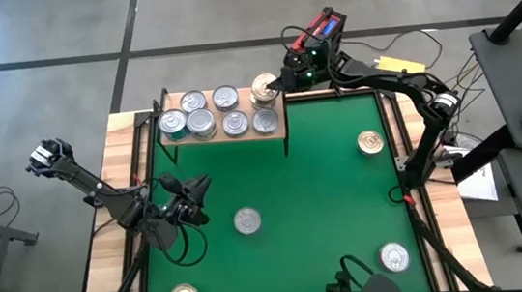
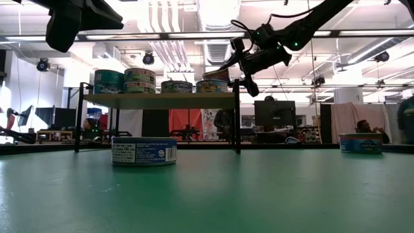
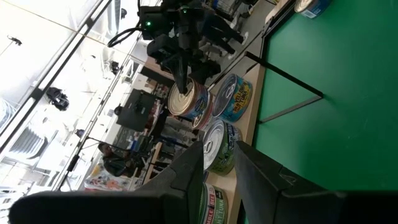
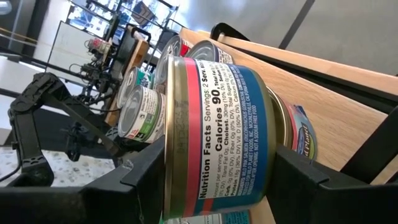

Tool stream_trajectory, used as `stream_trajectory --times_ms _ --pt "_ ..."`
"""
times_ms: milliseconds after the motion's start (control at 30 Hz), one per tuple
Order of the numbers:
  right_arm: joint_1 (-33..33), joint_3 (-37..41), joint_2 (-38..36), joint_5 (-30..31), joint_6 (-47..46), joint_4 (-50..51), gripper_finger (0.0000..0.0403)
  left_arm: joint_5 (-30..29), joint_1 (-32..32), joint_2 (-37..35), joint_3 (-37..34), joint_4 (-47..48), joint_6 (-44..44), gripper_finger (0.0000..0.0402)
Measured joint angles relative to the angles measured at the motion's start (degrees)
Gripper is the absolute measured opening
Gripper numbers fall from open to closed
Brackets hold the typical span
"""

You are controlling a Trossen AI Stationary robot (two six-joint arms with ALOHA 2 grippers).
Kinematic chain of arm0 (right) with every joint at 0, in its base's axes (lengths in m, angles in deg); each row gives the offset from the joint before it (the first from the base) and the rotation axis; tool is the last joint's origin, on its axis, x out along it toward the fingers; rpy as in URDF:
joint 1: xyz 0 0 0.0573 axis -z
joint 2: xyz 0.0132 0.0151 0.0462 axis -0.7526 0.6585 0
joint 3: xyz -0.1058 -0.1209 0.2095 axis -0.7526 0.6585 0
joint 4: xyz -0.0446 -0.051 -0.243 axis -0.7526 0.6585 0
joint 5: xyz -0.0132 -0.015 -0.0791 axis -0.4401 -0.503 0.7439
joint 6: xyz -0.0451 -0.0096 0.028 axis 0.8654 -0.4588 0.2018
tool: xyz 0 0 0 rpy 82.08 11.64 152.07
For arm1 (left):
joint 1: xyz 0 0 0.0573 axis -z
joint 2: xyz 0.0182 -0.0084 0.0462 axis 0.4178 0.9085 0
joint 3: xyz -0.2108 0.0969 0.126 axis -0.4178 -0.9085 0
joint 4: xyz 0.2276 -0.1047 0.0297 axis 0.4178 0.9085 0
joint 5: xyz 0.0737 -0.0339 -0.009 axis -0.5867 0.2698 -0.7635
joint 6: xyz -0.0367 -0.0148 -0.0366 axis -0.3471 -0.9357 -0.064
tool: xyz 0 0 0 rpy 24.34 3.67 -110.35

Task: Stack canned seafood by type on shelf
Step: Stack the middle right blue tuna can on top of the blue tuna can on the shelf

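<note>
Overhead, right gripper (image 1: pixel 275 85) clamped around gold-topped tin (image 1: pixel 264 88) above shelf (image 1: pixel 278 127).

We see tins (image 1: pixel 247 221) of bright, glossy metal, their lids ribbed and shiny, most silver, some gold-toned (image 1: pixel 369 141). Printed paper labels with a slight sheen wrap their sides (image 4: pixel 227 134). The shelf (image 1: pixel 277 129) is pale, smooth matt wood on thin black metal legs (image 2: pixel 237 116). A flat green mat (image 1: pixel 325 198) lies dull and even over the light wooden worktop (image 1: pixel 119 161), whose grain shows. The fingers (image 4: pixel 143 171) look like matt black plastic.
</note>
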Motion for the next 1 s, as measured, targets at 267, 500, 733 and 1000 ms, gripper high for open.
stream_trajectory --times_ms 267,500,733,1000 --pt "0.0 0.0 0.0 0.0 0.3 -0.2 0.0215 0.0 0.0 0.0 0.0 0.0 -0.5 0.0075" --pt "0.0 0.0 0.0 -0.1 1.3 -0.7 0.0215 0.0 0.0 0.0 0.0 0.0 -1.0 0.0075" --pt "0.0 0.0 0.0 -0.5 2.4 -1.7 0.0222 0.0 0.0 0.0 0.0 0.2 -1.0 0.0075" --pt "0.0 0.0 0.0 -0.2 0.7 -1.9 0.0288 0.0 0.0 0.0 0.0 0.2 -1.0 0.0075"
